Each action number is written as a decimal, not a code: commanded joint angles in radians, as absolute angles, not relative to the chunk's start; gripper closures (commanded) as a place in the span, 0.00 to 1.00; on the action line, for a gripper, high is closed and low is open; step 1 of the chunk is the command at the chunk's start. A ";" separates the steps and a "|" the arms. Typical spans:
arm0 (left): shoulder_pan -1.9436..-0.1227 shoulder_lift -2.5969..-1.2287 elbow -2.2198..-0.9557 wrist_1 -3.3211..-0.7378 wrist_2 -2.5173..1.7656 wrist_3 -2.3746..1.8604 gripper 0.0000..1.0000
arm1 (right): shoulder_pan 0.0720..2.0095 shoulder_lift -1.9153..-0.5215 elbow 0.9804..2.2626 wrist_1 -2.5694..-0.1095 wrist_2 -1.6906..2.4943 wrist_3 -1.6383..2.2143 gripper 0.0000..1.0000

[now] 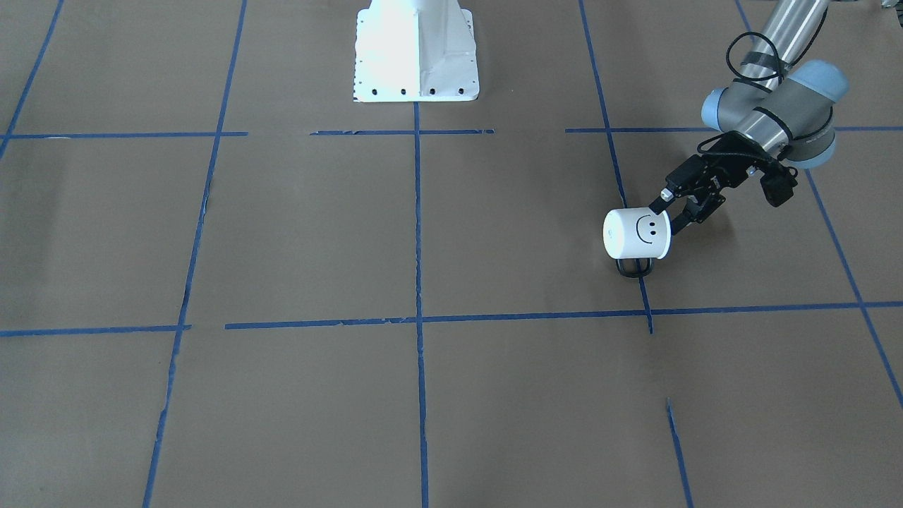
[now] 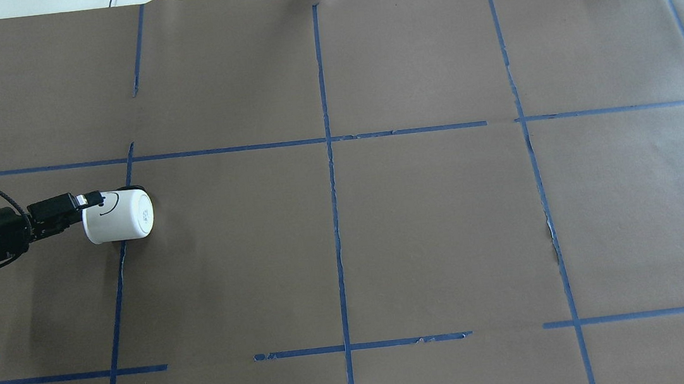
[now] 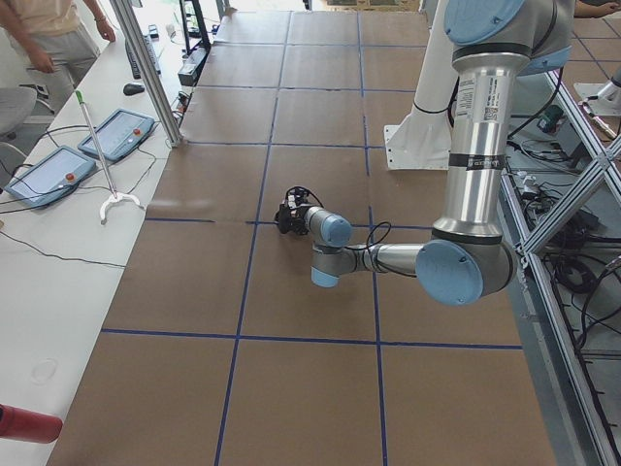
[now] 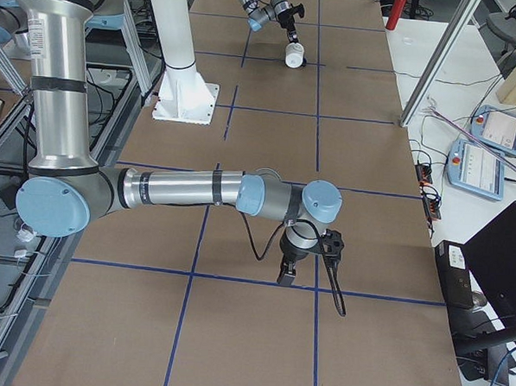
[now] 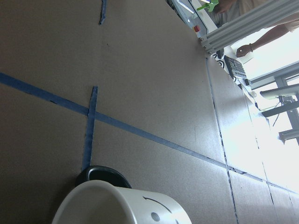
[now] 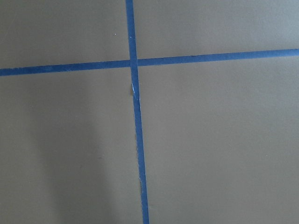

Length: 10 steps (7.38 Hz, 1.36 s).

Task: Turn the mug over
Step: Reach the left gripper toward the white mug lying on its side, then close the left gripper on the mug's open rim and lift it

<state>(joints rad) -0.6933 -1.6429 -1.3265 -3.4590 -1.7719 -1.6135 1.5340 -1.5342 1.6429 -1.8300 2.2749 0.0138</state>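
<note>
The white mug with a black smiley face lies on its side, low over the brown table, base pointing toward the table's middle. Its black handle points down toward the table. My left gripper is just starting to close on the mug's rim, one finger on the outside wall. The overhead view shows the mug and the left gripper at the left edge. The left wrist view shows the mug at the bottom. My right gripper hangs just above the table, seen only from the side; I cannot tell whether it is open or shut.
The robot's white base stands at the middle of the robot's side. Blue tape lines grid the brown paper. Control tablets and cables lie on a side bench beyond the table's far edge.
</note>
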 commanded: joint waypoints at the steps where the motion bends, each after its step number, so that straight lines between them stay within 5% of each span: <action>1: -0.680 -1.686 -1.322 -3.465 -1.918 -1.736 1.00 | 1.534 -1.535 1.643 -1.830 2.275 0.014 0.00; 7: -0.839 -1.787 -1.336 -3.421 -2.134 -1.832 1.00 | 1.534 -1.534 1.643 -1.830 2.275 0.014 0.00; 10: -0.900 -1.854 -1.510 -2.997 -2.417 -1.816 1.00 | 1.534 -1.534 1.643 -1.830 2.275 0.014 0.00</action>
<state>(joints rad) -0.8845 -1.8287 -1.4342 -3.1764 -2.3228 -1.8206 1.5340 -1.5340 1.6429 -1.8301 2.2749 0.0138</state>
